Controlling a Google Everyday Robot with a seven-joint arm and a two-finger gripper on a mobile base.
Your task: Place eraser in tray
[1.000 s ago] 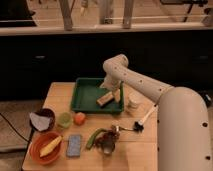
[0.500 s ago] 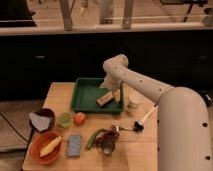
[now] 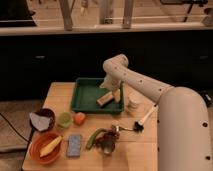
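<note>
The arm (image 3: 150, 92) reaches from the right across the table (image 3: 140, 155) and bends down over the tray (image 3: 85, 97), which sits at the table's back, left of centre. The gripper (image 3: 113, 90) hangs inside the tray's right end, just above the eraser (image 3: 105, 99). The eraser lies on the tray floor, angled, near the right rim. Whether the jaws are spread or pinching the block cannot be told.

The placing looks all but done. To finish well, the gripper should be open, with the block flat on the floor, then rise straight up before swinging away, so the block is not dragged or flipped over the rim.

Room is tight on the right: a small pale jar (image 3: 133, 103) stands just outside the tray's right rim, close under the arm. Above the tray is free, so up is the safe way out. The tray's left half is bare. In front lie a green cup (image 3: 64, 119), an orange fruit (image 3: 79, 118), a blue pad (image 3: 74, 145) and an orange bowl (image 3: 39, 152), well apart from the gripper.
</note>
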